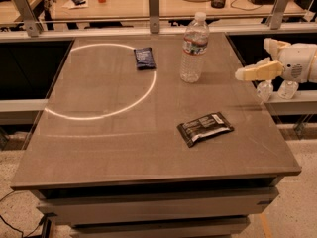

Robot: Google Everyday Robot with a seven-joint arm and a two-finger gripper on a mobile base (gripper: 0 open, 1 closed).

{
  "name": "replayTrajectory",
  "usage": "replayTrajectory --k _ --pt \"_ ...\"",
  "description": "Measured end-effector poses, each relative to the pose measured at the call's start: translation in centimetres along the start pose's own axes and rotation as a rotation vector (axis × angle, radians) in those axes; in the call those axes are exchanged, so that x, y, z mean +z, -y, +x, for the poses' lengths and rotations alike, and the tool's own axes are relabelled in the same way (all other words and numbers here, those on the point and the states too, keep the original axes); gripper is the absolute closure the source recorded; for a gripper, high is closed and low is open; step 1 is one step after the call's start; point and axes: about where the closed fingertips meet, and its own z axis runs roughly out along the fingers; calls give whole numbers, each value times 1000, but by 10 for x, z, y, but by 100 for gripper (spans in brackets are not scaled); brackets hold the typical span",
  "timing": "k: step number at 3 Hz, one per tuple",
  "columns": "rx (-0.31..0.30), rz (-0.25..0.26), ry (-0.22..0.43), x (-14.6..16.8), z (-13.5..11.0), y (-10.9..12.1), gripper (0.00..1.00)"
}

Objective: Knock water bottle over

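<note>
Water bottle (pixel 193 48) stands upright, far right on the tabletop (pixel 124 138). Gripper (pixel 253 73) hovers right of it, apart; it's fully open. We'd sweep left and strike high.

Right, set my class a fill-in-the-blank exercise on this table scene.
1. The water bottle stands ___ on the table.
2. The gripper hangs near the picture's ___ edge, apart from the water bottle.
3. The water bottle's cap is ___.
4. The packet nearer the camera is ___.

Missing words: upright; right; white; black.
</note>
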Motion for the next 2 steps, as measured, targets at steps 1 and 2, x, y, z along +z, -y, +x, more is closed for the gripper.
replayTrajectory --k 1,2 --pt "26 -21 8 10 -2 0 0" --pt "43 -88 24 37 -8 -5 0"
